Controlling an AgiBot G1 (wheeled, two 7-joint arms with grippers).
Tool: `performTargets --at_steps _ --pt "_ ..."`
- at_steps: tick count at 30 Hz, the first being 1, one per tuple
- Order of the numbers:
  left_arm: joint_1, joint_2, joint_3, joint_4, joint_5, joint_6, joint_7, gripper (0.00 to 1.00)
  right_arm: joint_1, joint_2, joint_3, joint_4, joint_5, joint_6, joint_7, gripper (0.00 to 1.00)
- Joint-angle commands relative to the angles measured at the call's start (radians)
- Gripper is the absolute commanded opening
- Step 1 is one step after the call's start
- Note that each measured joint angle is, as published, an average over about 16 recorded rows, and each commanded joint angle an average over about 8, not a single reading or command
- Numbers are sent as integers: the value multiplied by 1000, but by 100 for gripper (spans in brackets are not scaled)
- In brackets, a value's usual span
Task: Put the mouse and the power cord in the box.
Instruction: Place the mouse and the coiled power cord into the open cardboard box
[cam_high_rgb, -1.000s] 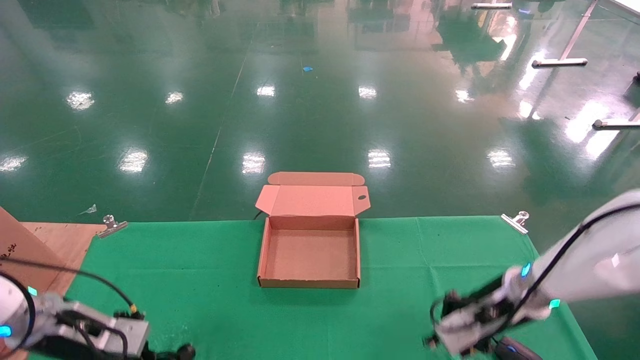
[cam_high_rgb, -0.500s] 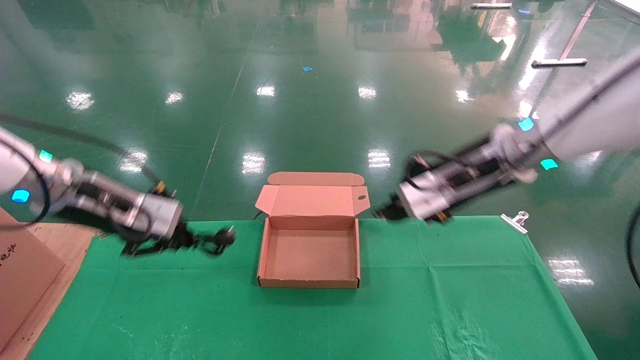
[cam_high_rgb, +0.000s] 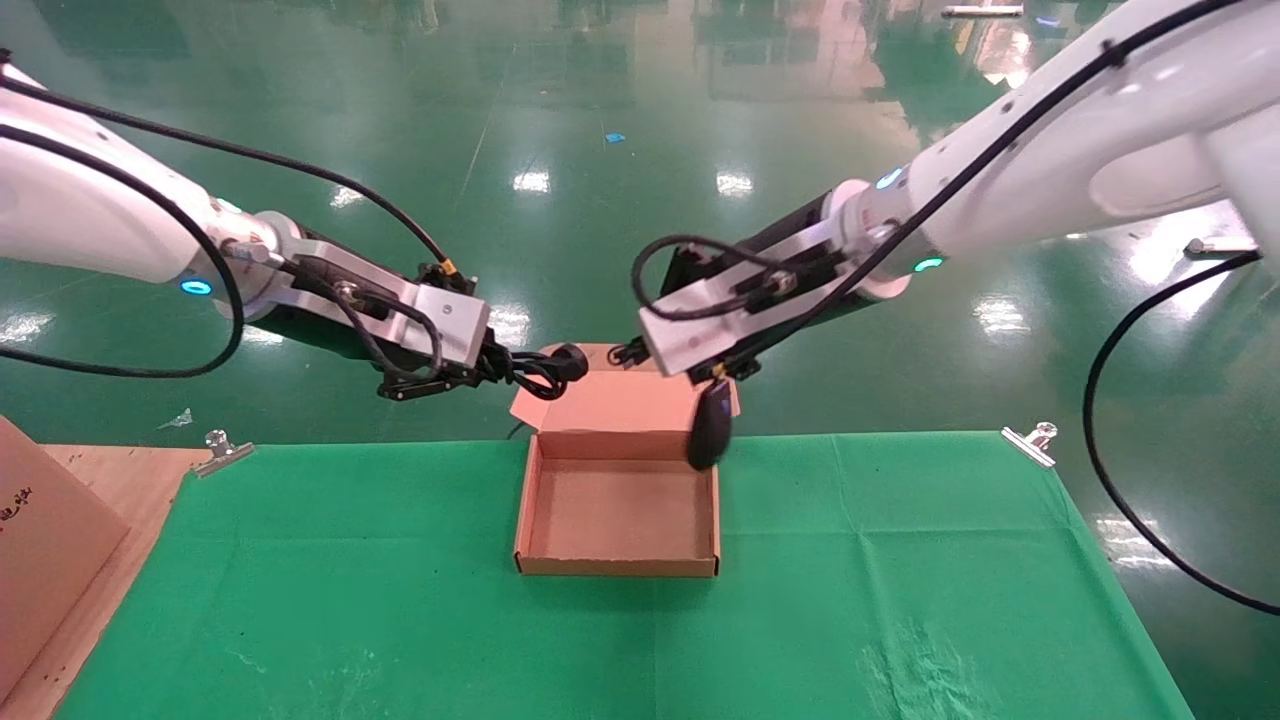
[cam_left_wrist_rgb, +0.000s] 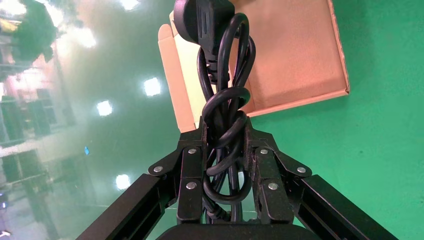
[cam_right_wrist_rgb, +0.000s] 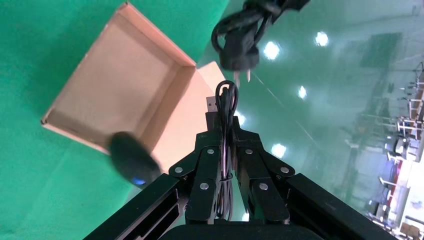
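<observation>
The open box (cam_high_rgb: 620, 565) sits mid-table on the green cloth, its lid (cam_high_rgb: 620, 400) folded back. My left gripper (cam_high_rgb: 505, 368) hangs above the box's back left corner, shut on the coiled power cord (cam_left_wrist_rgb: 225, 100). The cord's plug (cam_high_rgb: 566, 361) pokes out over the lid. My right gripper (cam_high_rgb: 628, 352) is over the lid from the right, shut on the mouse's thin bundled cable (cam_right_wrist_rgb: 226, 107). The black mouse (cam_high_rgb: 709, 428) dangles below it over the box's back right corner, its blue light showing (cam_right_wrist_rgb: 137, 181). The box (cam_left_wrist_rgb: 300, 55) (cam_right_wrist_rgb: 115, 95) holds nothing.
A large cardboard slab (cam_high_rgb: 40, 560) leans at the table's left edge on a wooden board (cam_high_rgb: 130, 475). Metal clips (cam_high_rgb: 222, 450) (cam_high_rgb: 1035, 442) pin the cloth (cam_high_rgb: 400, 620) at the far corners. Beyond the far edge lies the shiny green floor.
Both arms have swung up from the table's near edge and inward to the back of the box, the left carrying the power cord, the right the mouse by its cable.
</observation>
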Motion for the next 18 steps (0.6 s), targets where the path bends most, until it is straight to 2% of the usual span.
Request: performTargets --at_steps 1,5,8,13,18 --pt "-6 13 2 15 3 7 15 0 -11 0 -21 42 13 9 32 0" --pt "39 38 -21 22 -31 -71 57 0 -9 5 -54 53 35 17 58 0" --pt "107 59 -38 -5 -58 -208 89 0 1 11 -70 34 49 14 60 0" --pt "264 81 -40 -126 -99 -472 102 0 22 26 -82 -33 66 -18 30 0" --pt "407 86 6 -262 -160 -606 59 0 34 44 -84 -108 75 -55 -26 0"
